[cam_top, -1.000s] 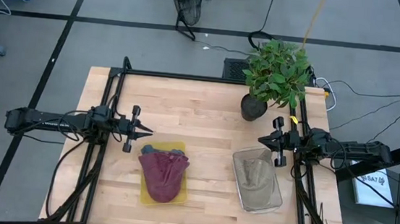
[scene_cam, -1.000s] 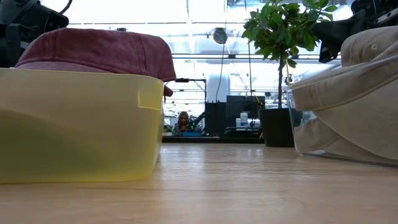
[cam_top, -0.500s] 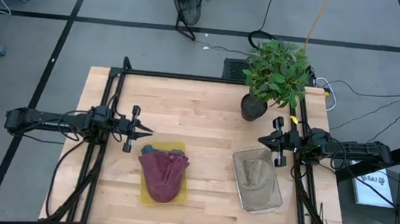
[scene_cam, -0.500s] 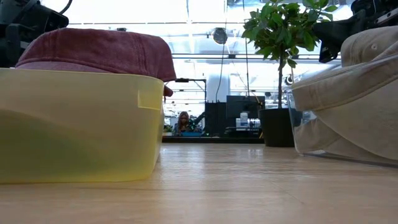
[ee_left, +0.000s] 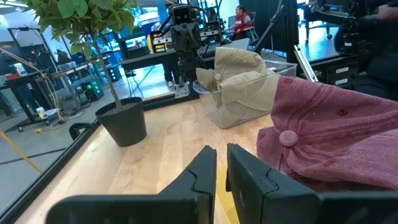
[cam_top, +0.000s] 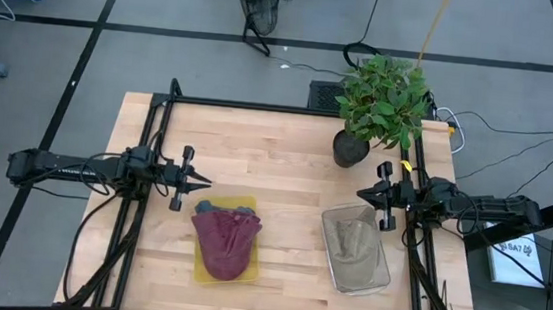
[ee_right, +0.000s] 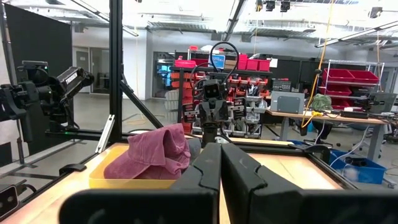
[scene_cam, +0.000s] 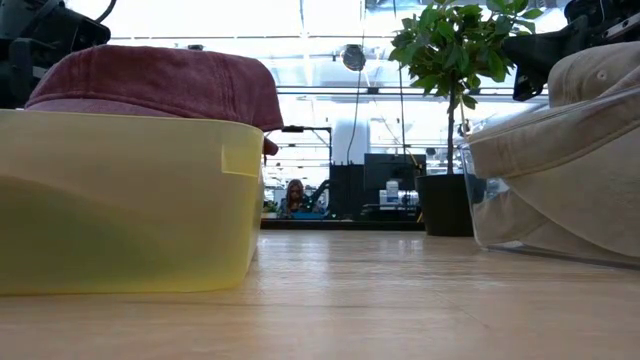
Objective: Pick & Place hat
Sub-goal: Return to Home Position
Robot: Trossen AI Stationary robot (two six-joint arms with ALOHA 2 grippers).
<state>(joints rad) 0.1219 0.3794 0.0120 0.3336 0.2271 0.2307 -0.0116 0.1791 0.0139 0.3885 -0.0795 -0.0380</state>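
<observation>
A dark red cap (cam_top: 225, 241) lies on top of a yellow bin (cam_top: 200, 267) in the table's near middle; it also shows in the low view (scene_cam: 160, 80) and the left wrist view (ee_left: 336, 137). A tan cap (cam_top: 354, 247) sits in a clear bin (cam_top: 333, 225) to the right, its crown above the rim (scene_cam: 600, 70). My left gripper (cam_top: 204, 182) waits slightly open at the table's left, just beyond the yellow bin's far left corner. My right gripper (cam_top: 360, 195) waits shut at the right, just beyond the clear bin. Neither touches anything.
A potted plant (cam_top: 381, 109) stands at the table's far right, close behind my right gripper. A black frame (cam_top: 261, 106) runs along the table's far edge and sides. Bare wood lies between the two bins (cam_top: 294, 247) and across the far middle.
</observation>
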